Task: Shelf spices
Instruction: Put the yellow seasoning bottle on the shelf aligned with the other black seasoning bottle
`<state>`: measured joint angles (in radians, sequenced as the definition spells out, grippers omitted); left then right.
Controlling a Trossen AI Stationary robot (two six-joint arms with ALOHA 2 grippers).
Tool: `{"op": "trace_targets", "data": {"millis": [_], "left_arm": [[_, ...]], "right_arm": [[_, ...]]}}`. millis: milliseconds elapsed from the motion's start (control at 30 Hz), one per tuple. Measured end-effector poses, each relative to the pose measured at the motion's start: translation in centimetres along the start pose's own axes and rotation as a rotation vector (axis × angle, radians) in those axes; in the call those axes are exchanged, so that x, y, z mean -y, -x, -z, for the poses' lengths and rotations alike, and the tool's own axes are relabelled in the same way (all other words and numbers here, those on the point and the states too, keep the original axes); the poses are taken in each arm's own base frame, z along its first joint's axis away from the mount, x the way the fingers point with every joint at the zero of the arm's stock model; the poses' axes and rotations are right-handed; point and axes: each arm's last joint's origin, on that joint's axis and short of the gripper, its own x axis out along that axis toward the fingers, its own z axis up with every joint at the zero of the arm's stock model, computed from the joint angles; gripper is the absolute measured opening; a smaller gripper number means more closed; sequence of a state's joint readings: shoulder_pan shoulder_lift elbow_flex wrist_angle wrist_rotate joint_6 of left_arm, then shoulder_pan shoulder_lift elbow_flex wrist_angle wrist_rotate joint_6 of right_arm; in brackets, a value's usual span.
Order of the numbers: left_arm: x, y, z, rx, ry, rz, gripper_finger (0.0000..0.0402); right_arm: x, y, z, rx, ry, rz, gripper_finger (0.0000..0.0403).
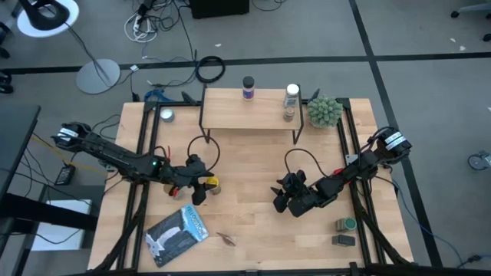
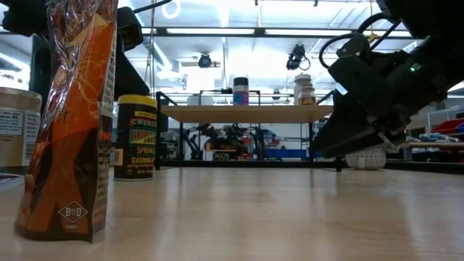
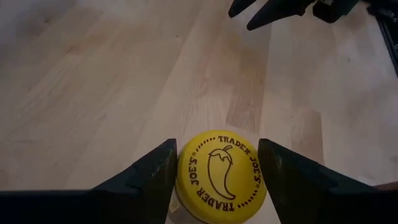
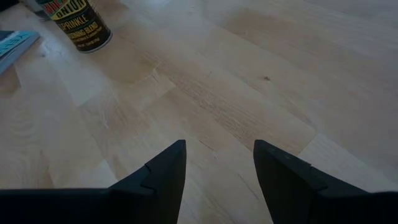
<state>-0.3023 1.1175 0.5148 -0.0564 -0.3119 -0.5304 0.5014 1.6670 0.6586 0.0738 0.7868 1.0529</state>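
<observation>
Left gripper (image 1: 201, 186): low over the table's left-middle, fingers (image 3: 146, 177) apart, one either side of the yellow jar (image 3: 221, 175); lined up to grab its lid, probably not clamped yet, contact hard to tell.
Yellow jar: upright on the table (image 1: 253, 165), well short of the shelf (image 1: 249, 115), beside the flat packet (image 1: 178, 233).
Right gripper (image 1: 288, 198): hovers over bare wood right of centre, fingers (image 4: 163, 175) apart, holding nothing; looks like it's waiting.
Shelf: at the far edge, three containers already on it, a dark-capped bottle, a white-capped one (image 1: 291, 100) and a small jar in front of that.
Not shelved: tin (image 1: 166, 115) left of shelf, two tins (image 1: 345, 230) near the right edge.
Plant (image 1: 324, 111): right of shelf, not part of it.
</observation>
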Motion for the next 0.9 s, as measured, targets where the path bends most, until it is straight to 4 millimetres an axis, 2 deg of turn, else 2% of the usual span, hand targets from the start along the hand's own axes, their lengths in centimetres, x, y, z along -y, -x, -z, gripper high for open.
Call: {"op": "trace_targets", "data": {"millis": [233,500,900], "left_arm": [[0.4,0.0,-0.9,0.103,0.003,0.018,0.0229],[0.2,0.0,-1.0,0.127,-0.01,-0.019,0.0235],[0.0,-0.1,-1.2,0.139,0.023,-0.032,0.0317]], "right_arm": [[0.0,0.0,0.0,0.0,-0.001,-0.001,0.0187],[0.0,0.0,0.0,0.001,-0.002,-0.002,0.0187],[0.0,0.0,0.0,0.001,-0.002,-0.002,0.0187]]}}
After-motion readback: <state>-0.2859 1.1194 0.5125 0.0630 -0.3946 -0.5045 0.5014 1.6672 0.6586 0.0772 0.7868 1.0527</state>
